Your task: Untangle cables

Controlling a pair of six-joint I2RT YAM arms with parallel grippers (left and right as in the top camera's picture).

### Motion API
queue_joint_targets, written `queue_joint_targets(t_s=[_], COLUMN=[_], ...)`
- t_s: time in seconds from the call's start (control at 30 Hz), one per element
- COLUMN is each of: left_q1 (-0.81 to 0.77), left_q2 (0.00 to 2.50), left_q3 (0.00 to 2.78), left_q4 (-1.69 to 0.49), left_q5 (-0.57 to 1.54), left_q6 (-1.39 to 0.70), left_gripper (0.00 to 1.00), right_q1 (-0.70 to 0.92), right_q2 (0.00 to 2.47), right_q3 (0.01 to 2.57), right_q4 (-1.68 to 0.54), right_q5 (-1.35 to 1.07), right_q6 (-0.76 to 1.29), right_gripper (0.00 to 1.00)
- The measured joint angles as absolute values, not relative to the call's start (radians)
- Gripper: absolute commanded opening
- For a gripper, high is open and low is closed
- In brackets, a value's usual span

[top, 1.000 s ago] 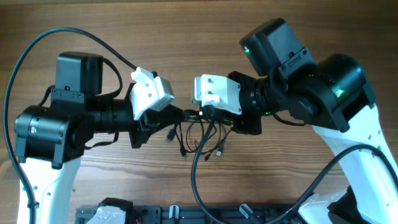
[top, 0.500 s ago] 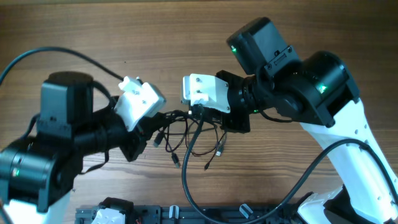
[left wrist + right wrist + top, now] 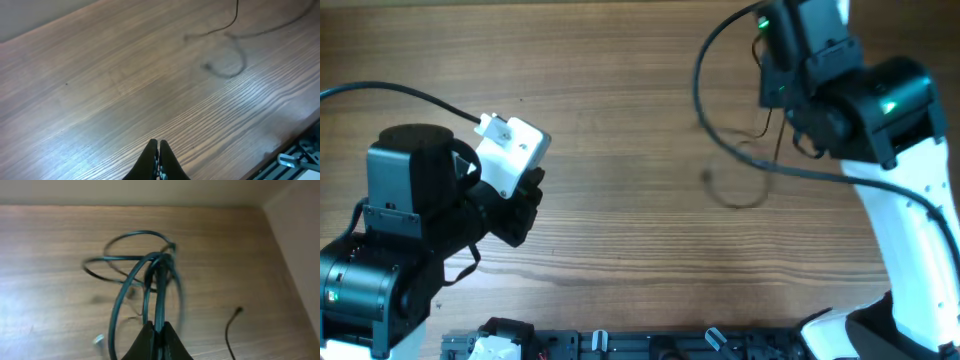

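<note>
The cables (image 3: pixel 150 265) are thin dark cords. Several of their loops rise from my right gripper (image 3: pixel 158 326), which is shut on them and holds them above the wooden table (image 3: pixel 45 255). In the overhead view the cables (image 3: pixel 745 192) show as a blurred loop hanging under the right arm (image 3: pixel 840 90) at the far right; the gripper itself is hidden there. One loose plug end (image 3: pixel 239 311) lies to the right. My left gripper (image 3: pixel 158 145) is shut with nothing seen in it, high over bare wood; in the overhead view it (image 3: pixel 520 218) is at the near left. From the left wrist, the cables (image 3: pixel 227 67) look faint and far off.
A thick black cord of the robot (image 3: pixel 705 100) arcs beside the right arm. A black rack (image 3: pixel 620 345) runs along the table's front edge. In the right wrist view a pale wall (image 3: pixel 295 240) bounds the table's far side and right corner.
The two arms have pulled apart from the table's middle. The right gripper went up and to the far right with the cables. The left arm drew back to the near left, holding nothing.
</note>
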State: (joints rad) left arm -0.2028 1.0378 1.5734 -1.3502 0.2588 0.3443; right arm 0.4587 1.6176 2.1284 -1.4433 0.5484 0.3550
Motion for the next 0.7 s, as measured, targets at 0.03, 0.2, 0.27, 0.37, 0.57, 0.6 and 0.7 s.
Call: queue_joint_targets(t_s=[0.03,0.2,0.27,0.37,0.57,0.6,0.7], left_q1=[-0.203,-0.203,-0.203,-0.203,-0.203,-0.203,-0.203], left_q2=[1.040,1.093,1.120,1.129,1.129,1.129,1.129], left_q3=[1.574,1.574,1.574,1.574,1.574,1.574,1.574], left_q4=[-1.344,-1.336,-1.335,-1.338,-1.319,-1.314,-1.301], left_q5=[0.259,0.270,0.290,0.304,0.342,0.357,0.367], left_q6=[0.344,0.337,0.337,0.337,0.337,0.337,0.315], left_gripper=[0.04,0.04,0.04,0.04,0.08,0.13,0.07], right_q1=[0.441,0.424,0.427,0.429,0.428,0.428,0.429], right_q2=[1.618,1.621,1.640,1.689,1.806,1.827,1.914], right_q3=[2.128,2.128,2.128,2.129,2.128,2.129,2.129], right_q4=[-1.427,-1.388,-1.407,-1.370,-1.526,-1.561,-1.606], right_q5=[0.506,-0.202,-0.429,-0.426,-0.294,-0.358,-0.506], right_q6=[0.332,-0.199,-0.411,-0.424,-0.313,-0.350,-0.430], right_gripper=[0.09,0.20,0.39,0.52,0.53,0.53,0.53])
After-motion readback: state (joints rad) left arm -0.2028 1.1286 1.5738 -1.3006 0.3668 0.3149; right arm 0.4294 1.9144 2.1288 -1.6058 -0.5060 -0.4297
